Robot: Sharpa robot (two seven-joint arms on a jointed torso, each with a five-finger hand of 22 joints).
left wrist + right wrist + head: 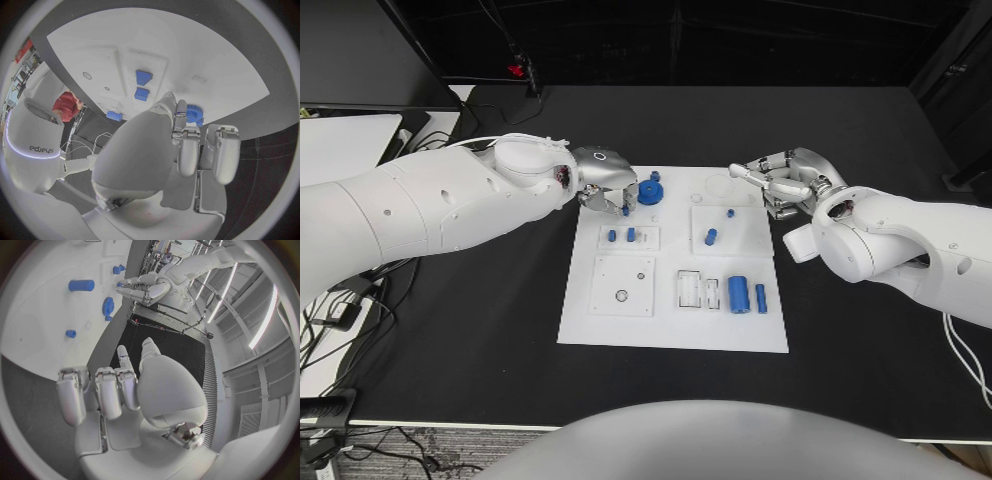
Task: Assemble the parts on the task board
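Observation:
The white task board (675, 330) lies mid-table. A blue gear (651, 192) stands near its far edge. My left hand (607, 185) hovers at the board's far-left corner, fingertips right beside the gear (195, 114). A small blue bit shows at those fingertips (119, 284); I cannot tell whether it is pinched. Two small blue pegs (620, 236) stand in a plate below the hand. My right hand (783, 182) hangs off the board's far-right corner, fingers loosely apart, holding nothing. A blue peg (711, 237) and a smaller one (730, 213) sit near it.
Two blue cylinders (737, 293) (762, 298) lie by a slotted plate (692, 289) on the board's near right. A plate with round holes (625, 285) sits on its near left. Cables hang off the table's left edge (343, 310).

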